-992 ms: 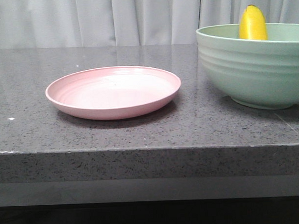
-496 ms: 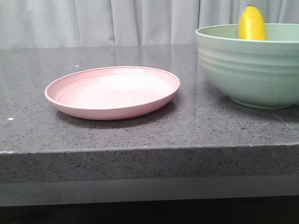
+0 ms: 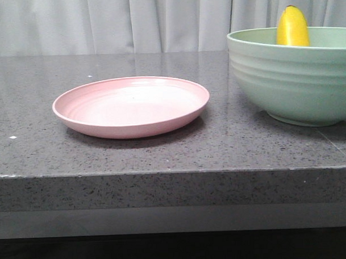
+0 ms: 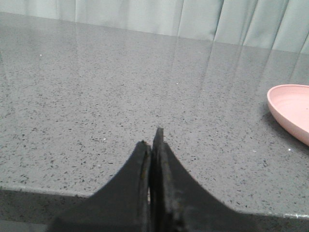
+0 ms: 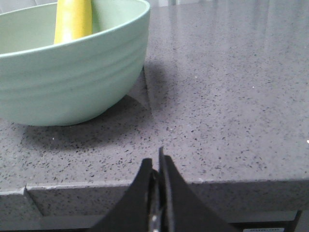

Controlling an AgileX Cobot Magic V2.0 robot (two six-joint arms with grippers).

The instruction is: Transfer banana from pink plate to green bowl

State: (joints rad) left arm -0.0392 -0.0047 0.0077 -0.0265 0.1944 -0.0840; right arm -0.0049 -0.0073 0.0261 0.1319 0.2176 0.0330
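The banana (image 3: 293, 27) stands up inside the green bowl (image 3: 290, 80) at the right of the front view, its yellow end showing above the rim. It also shows in the right wrist view (image 5: 73, 19), inside the bowl (image 5: 72, 77). The pink plate (image 3: 131, 105) sits empty at the middle of the table; its edge shows in the left wrist view (image 4: 289, 111). My left gripper (image 4: 151, 142) is shut and empty at the table's front edge, left of the plate. My right gripper (image 5: 155, 159) is shut and empty at the front edge, to the right of the bowl.
The grey speckled stone table (image 3: 219, 145) has a thick front edge. A pale curtain (image 3: 129, 23) hangs behind it. Neither arm shows in the front view.
The front view shifts slightly between frames; plate, bowl and banana stay in place.
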